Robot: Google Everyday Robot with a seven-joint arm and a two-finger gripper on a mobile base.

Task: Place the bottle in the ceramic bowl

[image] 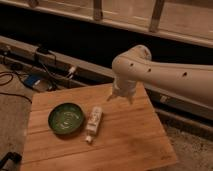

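While the gripper (121, 98) is hovering over the far part of the wooden table (131, 142), the bottle (94, 121) is lying flat just beside the ceramic bowl (52, 120).
In the camera view, the bottle's long axis is running far to near, leaning slightly left, with its cap pointing toward the near edge; it is resting outside the bowl. The gripper's fingers are standing apart, pinching nothing, away from the bottle.
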